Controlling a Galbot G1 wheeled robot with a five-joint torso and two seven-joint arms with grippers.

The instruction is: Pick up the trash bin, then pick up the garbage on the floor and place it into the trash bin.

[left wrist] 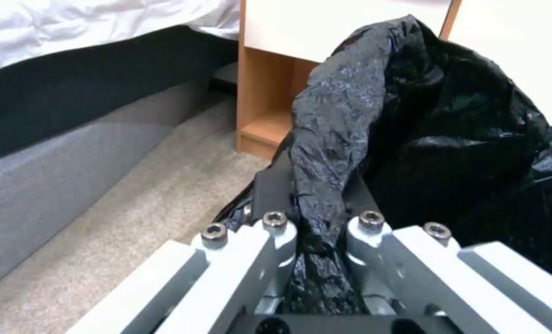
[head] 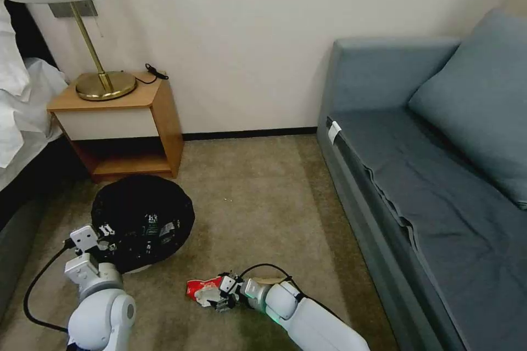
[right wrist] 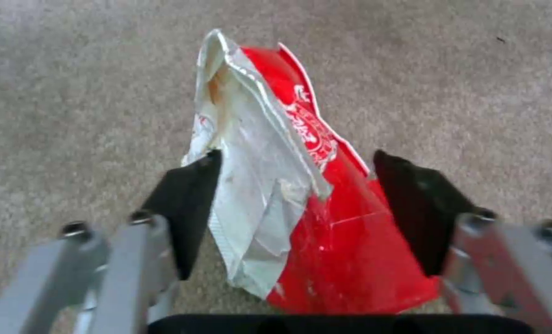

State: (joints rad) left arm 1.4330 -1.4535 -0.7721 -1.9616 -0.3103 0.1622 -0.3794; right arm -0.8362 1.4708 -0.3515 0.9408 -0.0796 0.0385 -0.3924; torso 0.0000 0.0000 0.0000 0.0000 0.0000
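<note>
On the carpet, lower left: the trash bin (head: 144,224) stood in front of the bedside table (head: 122,123), round, its white plastic base just showing under a crinkly black plastic bag (left wrist: 412,139) folded over the rim.
Bin contents: small pieces lay inside on the black liner, one with a green label; too small to name surely.
Left gripper (head: 105,231): at the bin's near rim, pale grey metal links with dark screw heads; its black fingers (left wrist: 275,188) were clamped on a gathered fold of the bag at the rim, the plastic pinched between them.
Right gripper (head: 224,297): low over the carpet in front of the robot, to the right of the bin; jaws spread apart, not yet pressed together.
Wrapper (right wrist: 301,195): a crumpled red-and-white wrapper lay flat on the carpet, glossy red with white print on one side, dull silvery-white and creased where it folded over; it pointed away from the wrist.
Wrapper and right gripper: the wrapper's wide end lay between the two black finger pads (right wrist: 186,204); one pad touched or nearly touched the white edge, the other stood just beside the red edge.
Carpet (head: 258,197): short beige pile, slightly speckled.
Sofa (head: 439,186): blue-grey fabric, along the right, with a soft cushion.
Lamp (head: 82,27): brass stem and round base on the wooden table top, pale shade.
</note>
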